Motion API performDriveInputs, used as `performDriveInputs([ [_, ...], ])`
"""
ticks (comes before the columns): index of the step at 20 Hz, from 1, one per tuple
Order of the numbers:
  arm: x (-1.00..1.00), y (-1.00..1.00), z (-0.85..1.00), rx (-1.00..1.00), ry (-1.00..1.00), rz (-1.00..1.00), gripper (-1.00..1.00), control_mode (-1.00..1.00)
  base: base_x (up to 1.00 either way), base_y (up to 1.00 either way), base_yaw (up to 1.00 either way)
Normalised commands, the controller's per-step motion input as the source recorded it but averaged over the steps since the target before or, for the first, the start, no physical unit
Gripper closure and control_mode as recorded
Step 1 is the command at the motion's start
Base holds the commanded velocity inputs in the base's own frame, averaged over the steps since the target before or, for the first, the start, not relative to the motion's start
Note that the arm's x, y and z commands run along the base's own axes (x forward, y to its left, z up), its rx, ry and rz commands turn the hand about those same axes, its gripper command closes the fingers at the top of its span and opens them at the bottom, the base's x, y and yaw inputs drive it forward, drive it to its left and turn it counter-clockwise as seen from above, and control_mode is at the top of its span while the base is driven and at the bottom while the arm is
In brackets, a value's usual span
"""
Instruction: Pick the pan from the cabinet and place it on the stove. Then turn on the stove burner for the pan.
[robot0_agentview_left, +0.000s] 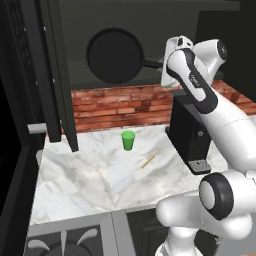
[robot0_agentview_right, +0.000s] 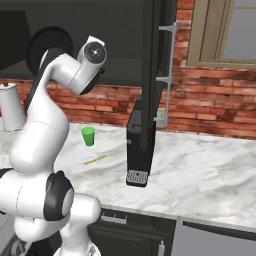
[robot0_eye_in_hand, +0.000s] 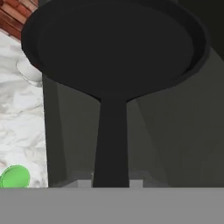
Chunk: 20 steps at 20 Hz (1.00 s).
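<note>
Black pan (robot0_eye_in_hand: 113, 48) handle, clamped in closed pincer (robot0_eye_in_hand: 111, 183)

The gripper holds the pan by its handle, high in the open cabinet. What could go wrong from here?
1. The gripper grips the pan only at the end of its long handle, so the heavy round part may tip down or twist in the fingers.
2. The open cabinet door hangs close on the pan's left; swinging toward the stove may knock the pan against it.
3. The green cup stands on the counter right below; a dropped pan could hit it.
</note>
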Motion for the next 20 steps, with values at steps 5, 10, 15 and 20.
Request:
performDriveInputs([
  [5,-0.3,-0.17,0.0,0.0,0.0,-0.07,1.0,-1.0,0.0,0.0,0.0],
  [10,-0.34,-0.17,0.0,0.0,0.0,-0.08,1.0,-1.0,0.0,0.0,0.0],
  [15,-0.39,-0.02,0.0,0.0,0.0,-0.08,1.0,-1.0,0.0,0.0,0.0],
  [20,-0.53,-0.06,0.0,0.0,0.0,-0.05,1.0,-1.0,0.0,0.0,0.0],
])
